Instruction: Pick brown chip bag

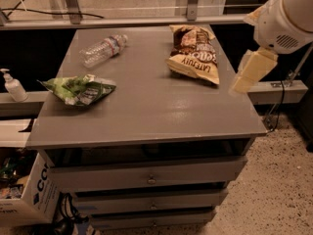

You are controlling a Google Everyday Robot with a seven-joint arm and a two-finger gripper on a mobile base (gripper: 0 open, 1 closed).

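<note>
While the cream tool [252,71] hangs right of the flat grey worktop [146,116], step looks like reaching | tool wide or narrow: cannot tell | crinkly brown-and-tan chip bag [194,53]: far right, untouched | next: likely left, down.

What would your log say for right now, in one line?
crinkly brown-and-tan chip bag: lying far right on grey table | gripper: beside table's right edge, apart from bag | pick: not yet done

arm [287,14]: raised, right of table [146,116] | gripper [248,73]: hung at table's right edge, angled down-left
</note>
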